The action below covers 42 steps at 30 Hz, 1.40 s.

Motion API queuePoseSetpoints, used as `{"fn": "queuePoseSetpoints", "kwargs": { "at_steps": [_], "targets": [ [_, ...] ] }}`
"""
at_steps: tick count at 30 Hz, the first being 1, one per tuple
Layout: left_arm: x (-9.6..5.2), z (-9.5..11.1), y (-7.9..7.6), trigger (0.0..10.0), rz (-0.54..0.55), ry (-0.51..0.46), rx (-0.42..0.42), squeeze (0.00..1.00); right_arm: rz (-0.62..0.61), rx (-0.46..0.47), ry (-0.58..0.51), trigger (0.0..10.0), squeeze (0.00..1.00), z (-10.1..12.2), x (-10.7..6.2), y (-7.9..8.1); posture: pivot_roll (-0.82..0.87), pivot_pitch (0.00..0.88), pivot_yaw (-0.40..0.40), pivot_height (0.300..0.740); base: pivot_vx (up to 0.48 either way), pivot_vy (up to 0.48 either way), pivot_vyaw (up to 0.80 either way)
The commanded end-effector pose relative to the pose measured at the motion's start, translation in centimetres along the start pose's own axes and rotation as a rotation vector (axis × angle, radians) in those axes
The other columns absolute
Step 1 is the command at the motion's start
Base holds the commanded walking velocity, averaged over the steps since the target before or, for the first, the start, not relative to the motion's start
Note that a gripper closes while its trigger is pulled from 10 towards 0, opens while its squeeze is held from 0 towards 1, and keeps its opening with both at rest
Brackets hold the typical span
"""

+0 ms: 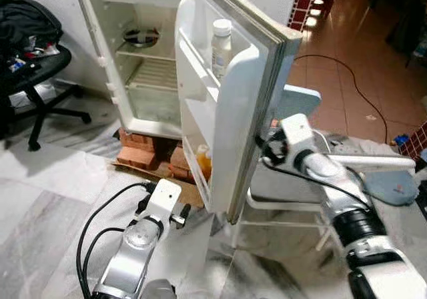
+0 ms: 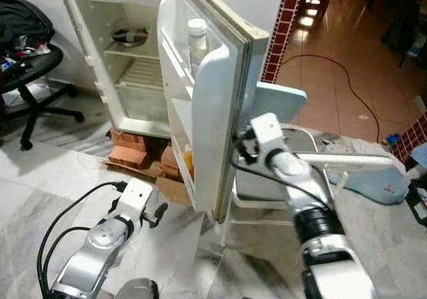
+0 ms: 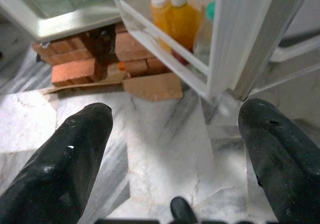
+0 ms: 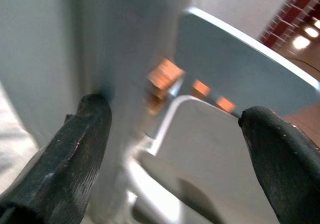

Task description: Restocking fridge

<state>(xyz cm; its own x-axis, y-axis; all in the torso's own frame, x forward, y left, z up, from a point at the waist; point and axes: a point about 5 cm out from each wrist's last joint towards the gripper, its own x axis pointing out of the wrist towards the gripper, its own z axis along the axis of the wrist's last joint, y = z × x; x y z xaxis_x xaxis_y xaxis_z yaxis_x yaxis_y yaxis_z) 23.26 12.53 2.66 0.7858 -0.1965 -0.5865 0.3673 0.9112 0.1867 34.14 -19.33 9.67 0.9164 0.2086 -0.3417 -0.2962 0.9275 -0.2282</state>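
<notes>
Left eye view: right hand [image 1: 267,145] in plain view beside fridge door [image 1: 230,99].

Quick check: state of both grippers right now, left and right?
Left gripper: open, empty, low over the marble floor.
Right gripper: open, holding nothing, at the outer edge of the white fridge door.

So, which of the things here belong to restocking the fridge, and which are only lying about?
For the job:
- white fridge door, standing open
- white bottle on the upper door shelf
- orange bottles on the lower door shelf
- right gripper, open at the door's outer face

Just lying about:
- black office chair
- red bricks under the fridge
- left gripper, open over the floor
</notes>
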Motion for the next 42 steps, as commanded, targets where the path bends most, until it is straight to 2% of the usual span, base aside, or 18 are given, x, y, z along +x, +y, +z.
{"fn": "queuePoseSetpoints", "kwargs": {
  "at_steps": [1,4,6,7,11,12,13,14,18,20,22,26,28,29,30,36,40,42],
  "targets": [
    [-0.2,0.3,0.0,10.0,-0.002,-0.012,0.017,0.00,-0.048,0.070,-0.058,10.0,0.00,0.7,0.0,-1.0,0.13,0.000,-0.040,0.740,0.000,0.000,0.00],
    [-0.1,0.4,-0.1,10.0,-0.008,-0.013,0.027,0.00,-0.026,0.191,-0.220,10.0,0.00,3.3,0.2,-0.9,0.13,0.000,-0.036,0.740,0.000,0.000,0.00],
    [0.0,0.4,0.0,10.0,-0.010,-0.014,0.030,0.00,0.070,0.272,-0.356,10.0,0.00,5.8,0.2,0.3,0.13,0.000,-0.032,0.740,0.000,0.000,0.00],
    [0.0,0.5,0.0,10.0,-0.010,-0.015,0.031,0.00,0.179,0.370,-0.470,10.0,0.00,8.1,0.0,1.7,0.13,0.000,-0.030,0.740,0.000,0.000,0.00],
    [0.1,0.5,0.0,10.0,-0.015,-0.016,0.041,0.00,0.337,0.476,-0.612,10.0,0.00,11.7,-0.5,4.6,0.13,0.000,-0.028,0.740,0.000,0.000,0.00],
    [0.1,0.6,0.0,10.0,-0.017,-0.017,0.044,0.00,0.395,0.512,-0.654,10.0,0.00,12.9,-0.8,5.8,0.13,0.000,-0.028,0.740,0.000,0.000,0.00],
    [0.1,0.6,0.0,10.0,-0.017,-0.018,0.048,0.00,0.556,0.619,-0.720,10.0,0.00,15.0,-1.9,8.4,0.13,0.000,-0.031,0.740,0.000,0.000,0.00],
    [0.1,0.6,0.0,10.0,-0.016,-0.018,0.049,0.00,0.613,0.650,-0.736,10.0,0.00,15.6,-2.3,9.1,0.13,0.000,-0.031,0.740,0.000,0.000,0.00],
    [0.1,0.5,0.0,10.0,-0.007,-0.020,0.047,0.00,0.956,0.606,-0.757,10.0,0.00,16.1,-5.8,13.1,0.14,0.000,-0.039,0.740,0.000,0.000,0.00],
    [0.1,0.5,0.0,10.0,-0.006,-0.020,0.046,0.00,0.959,0.587,-0.745,10.0,0.00,15.7,-5.9,13.3,0.14,0.000,-0.039,0.740,0.000,0.000,0.00],
    [0.1,0.5,-0.1,10.0,-0.006,-0.021,0.046,0.00,0.834,0.528,-0.607,10.0,0.00,12.2,-4.2,13.1,0.14,0.000,-0.041,0.740,0.000,0.000,0.00],
    [0.1,0.7,0.0,10.0,-0.001,-0.032,0.051,0.00,0.703,0.500,-0.485,10.0,0.00,9.1,-3.0,12.3,0.13,0.000,-0.037,0.740,0.000,0.000,0.00],
    [0.0,1.5,0.7,10.0,0.056,-0.095,0.055,0.00,0.559,0.467,-0.400,10.0,0.00,6.7,-2.4,11.2,0.12,0.000,-0.035,0.740,0.000,0.000,0.00],
    [-0.1,2.5,1.4,10.0,0.101,-0.154,0.041,0.00,0.416,0.444,-0.330,10.0,0.00,4.9,-2.0,10.1,0.12,0.000,-0.035,0.740,0.000,0.000,0.00],
    [-0.1,3.1,2.2,10.0,0.156,-0.185,-0.025,0.00,0.288,0.449,-0.286,10.0,0.00,3.4,-1.9,8.9,0.12,0.000,-0.034,0.740,0.000,0.000,0.00],
    [-0.7,3.9,3.8,10.0,0.241,-0.283,-0.058,0.00,0.131,0.418,-0.240,10.0,0.00,1.3,-2.6,7.2,0.10,0.000,-0.019,0.740,0.000,0.350,0.00],
    [-3.0,5.9,5.2,10.0,0.367,-0.530,-0.057,0.00,0.025,0.367,-0.180,10.0,0.00,-1.0,-3.1,5.9,0.10,0.000,-0.017,0.740,0.000,0.480,0.00],
    [-3.4,5.9,5.4,10.0,0.377,-0.558,-0.050,0.00,-0.005,0.373,-0.166,10.0,0.00,-1.7,-3.2,5.3,0.10,0.000,-0.017,0.740,0.000,0.480,0.00]
  ]
}}
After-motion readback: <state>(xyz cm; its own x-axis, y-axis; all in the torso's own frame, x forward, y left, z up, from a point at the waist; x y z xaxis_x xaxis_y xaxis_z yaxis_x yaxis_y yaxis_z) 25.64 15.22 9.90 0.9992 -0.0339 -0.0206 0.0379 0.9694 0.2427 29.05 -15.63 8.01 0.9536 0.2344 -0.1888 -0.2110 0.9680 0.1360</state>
